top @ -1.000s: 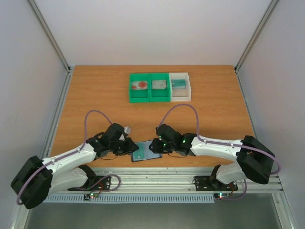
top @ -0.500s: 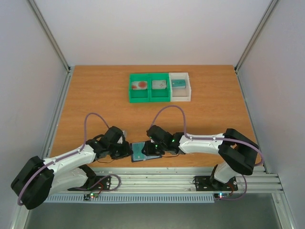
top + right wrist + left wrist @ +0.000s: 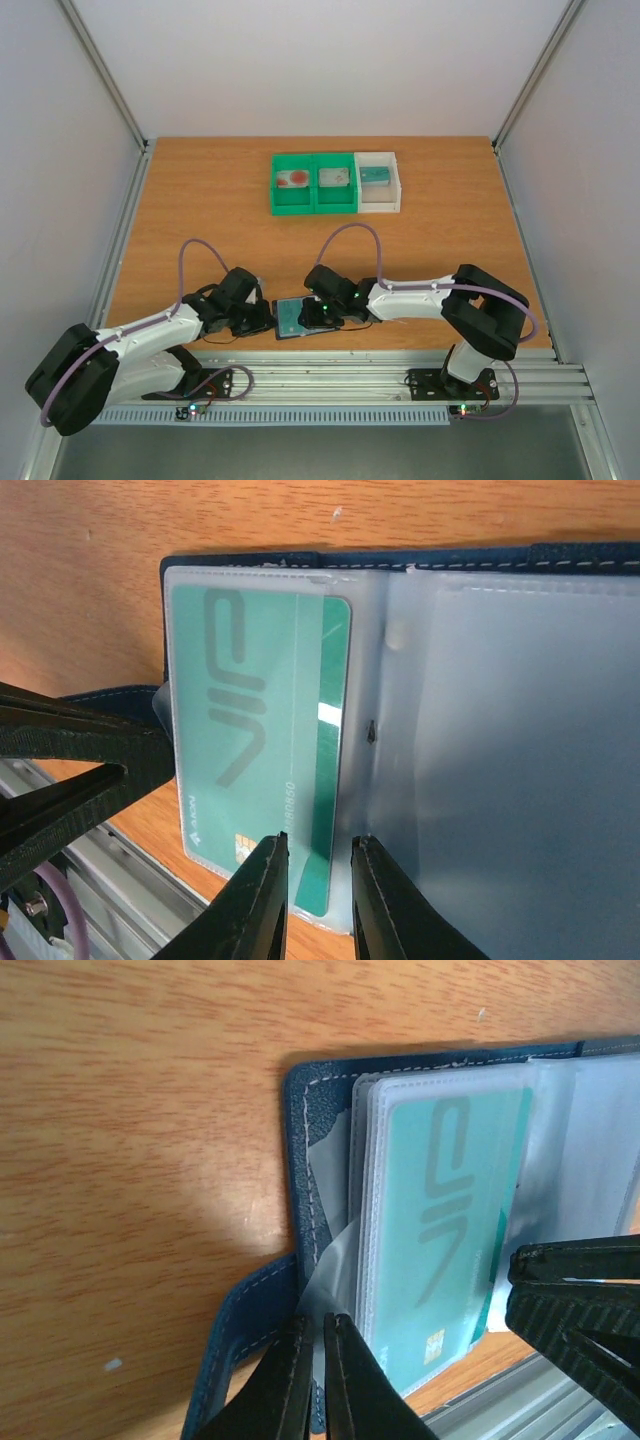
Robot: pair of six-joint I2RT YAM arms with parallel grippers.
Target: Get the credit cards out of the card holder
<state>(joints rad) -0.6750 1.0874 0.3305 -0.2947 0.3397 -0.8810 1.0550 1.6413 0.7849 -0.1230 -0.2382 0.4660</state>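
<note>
— We're clamping the card holder [image 3: 297,1140] by its tab at the table's [image 3: 200,220] near edge, left claw [image 3: 318,1325] pressed tight; the right claw [image 3: 320,845] is hovering, slightly parted, over the teal card [image 3: 265,730].
— It's looking thin, stiff and slick, so we're aiming for its exposed long edge.

Teal credit card [image 3: 262,730], in the clear sleeve of the card holder [image 3: 240,558]: I read large darker-teal letters, apparently "VIP", running lengthwise. The small print alongside is too fine to read.

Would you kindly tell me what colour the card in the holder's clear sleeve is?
The card is teal with darker lettering, clearest in the right wrist view.
</note>
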